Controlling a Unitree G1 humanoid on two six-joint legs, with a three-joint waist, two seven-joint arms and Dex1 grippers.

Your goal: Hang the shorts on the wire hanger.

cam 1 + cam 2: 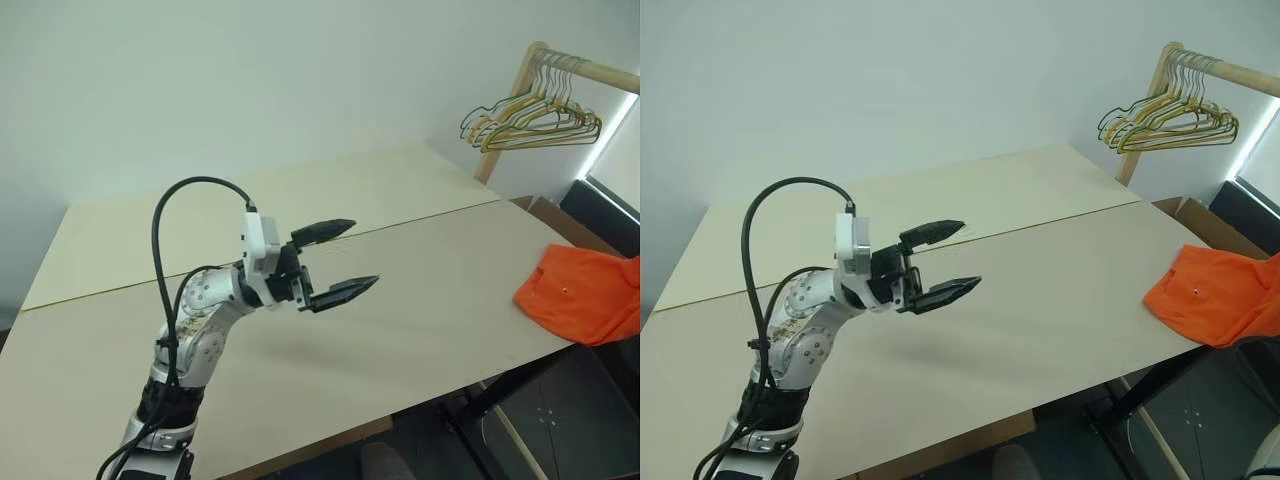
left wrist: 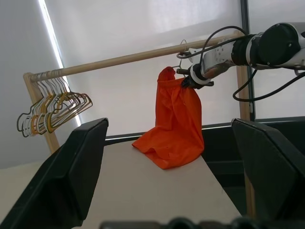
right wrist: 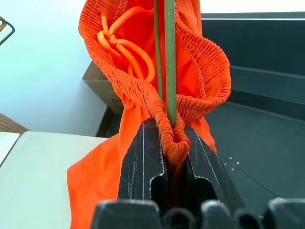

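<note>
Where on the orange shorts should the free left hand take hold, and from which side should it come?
Judging from the pose, the gathered waistband is best. The right hand is shut on one spot of it together with the wire hanger, so the shorts hang up by the wooden rail, lower part on the table. The open left hand could come level from the table side.

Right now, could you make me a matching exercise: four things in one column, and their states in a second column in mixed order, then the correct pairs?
Things:
1. shorts
2. left gripper
3. right gripper
4. bunch of hangers

States:
A. open, holding nothing, above the table
B. hanging on the wooden rail, unused
C. orange, lifted by the waistband, lower end resting on the table edge
D. shut on the waistband together with a green wire hanger

Pairs: 1-C, 2-A, 3-D, 4-B
</note>
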